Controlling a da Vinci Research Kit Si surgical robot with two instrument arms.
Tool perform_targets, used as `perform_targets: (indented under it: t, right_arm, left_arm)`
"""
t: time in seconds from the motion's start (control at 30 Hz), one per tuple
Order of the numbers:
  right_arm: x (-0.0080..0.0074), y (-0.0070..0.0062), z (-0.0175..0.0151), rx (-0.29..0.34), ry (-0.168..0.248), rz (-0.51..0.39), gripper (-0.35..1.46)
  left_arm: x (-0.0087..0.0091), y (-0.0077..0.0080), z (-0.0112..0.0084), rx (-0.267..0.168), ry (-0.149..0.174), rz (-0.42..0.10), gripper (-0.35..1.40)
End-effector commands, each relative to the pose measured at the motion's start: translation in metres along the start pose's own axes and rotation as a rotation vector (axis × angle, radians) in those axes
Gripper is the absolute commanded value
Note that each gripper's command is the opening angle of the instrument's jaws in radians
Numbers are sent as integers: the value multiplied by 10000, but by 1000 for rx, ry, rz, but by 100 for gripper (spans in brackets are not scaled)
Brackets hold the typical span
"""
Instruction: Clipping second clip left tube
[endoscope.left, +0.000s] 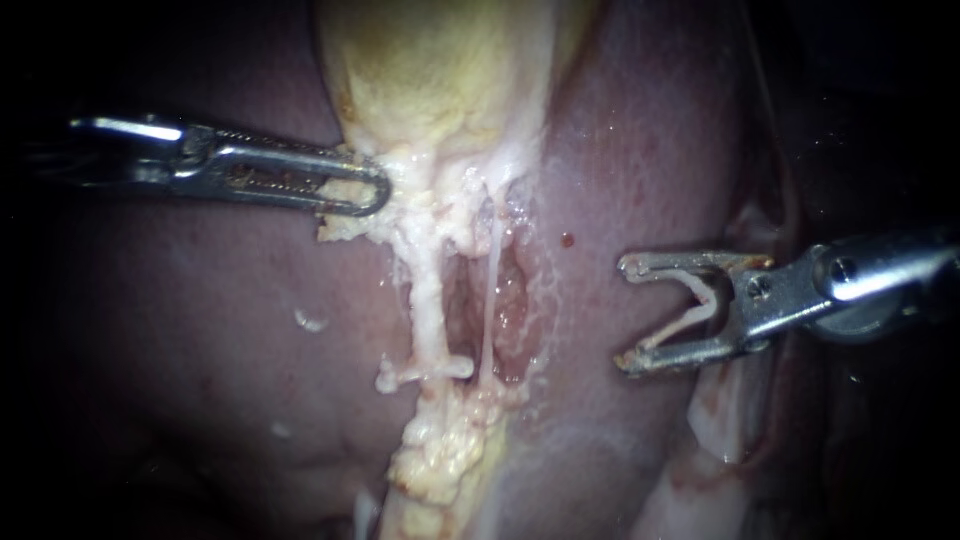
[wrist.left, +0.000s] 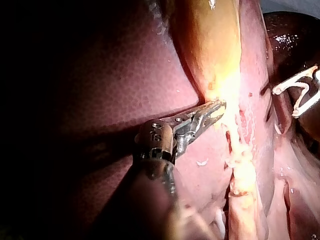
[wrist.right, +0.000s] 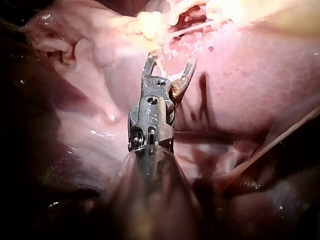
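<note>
Backdrop is all dark maroon, wet-looking liver, with the pale yellow gallbladder coming in from the top of the endoscope view. Below its neck, two strands cross a raw open window. One is the thicker, whitish, fatty-looking left tube, and just beside it is the hair-thin pale right tube. Low on the left tube sits a small white placed clip, lying crosswise.

My left instrument, with slotted steel jaws, is clamped on the gallbladder's edge right at the neck. I'd guess that puts the tubes under tension. My right instrument is well off to the side over bare liver. Its jaws are spread wide, with a white V-shaped loaded clip seated between them and touching both.

Handling-wise, I'd guess the left tube is soft, slippery and easy to tear, nothing stiff about it. So no grabbing it. Slide the spread jaws around the bare stretch between the placed clip and the gallbladder neck, near the placed clip but apart from it, with the tube fully inside the loaded clip. The right tube is close by, so keep the far jaw tip off it.
</note>
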Motion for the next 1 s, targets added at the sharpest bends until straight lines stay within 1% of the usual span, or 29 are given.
perform_targets:
  t: [0.03, 0.13, 0.2, 0.3, 0.37, 0.4, 0.53, 0.73, 0.87, 0.97, 1.0]
  right_arm:
    - [0, 0, 0, 1, 0, 0, 50]
    - [0, 0, 1, 4, 1, 0, 50]
    - [1, 0, 1, 3, 1, 0, 50]
    - [1, 0, 1, 9, 2, -1, 50]
    - [1, 0, 2, 9, 2, -1, 50]
    - [2, 0, 3, 11, 3, -1, 50]
    - [4, 1, 6, 18, 4, 0, 50]
    - [12, -1, 21, 65, 16, -4, 50]
    - [16, -3, 40, 104, 38, 42, 50]
    - [18, -4, 59, 137, 76, 85, 50]
    - [19, -4, 66, 150, 95, 103, 49]
  left_arm:
    - [1, 1, -4, -2, -1, -1, -35]
    - [9, 6, -18, -11, -7, -6, -35]
    - [18, 10, -34, -10, -9, -11, -35]
    - [29, 16, -60, -6, 12, -20, -35]
    - [32, 17, -72, -2, 17, -23, -35]
    - [33, 17, -75, 0, 18, -24, -35]
    - [32, 17, -77, 1, 19, -24, -35]
    - [32, 22, -77, 1, 22, -26, -35]
    - [33, 25, -77, 0, 25, -27, -35]
    - [33, 27, -78, 0, 25, -28, -35]
    - [33, 28, -78, 0, 25, -28, -35]
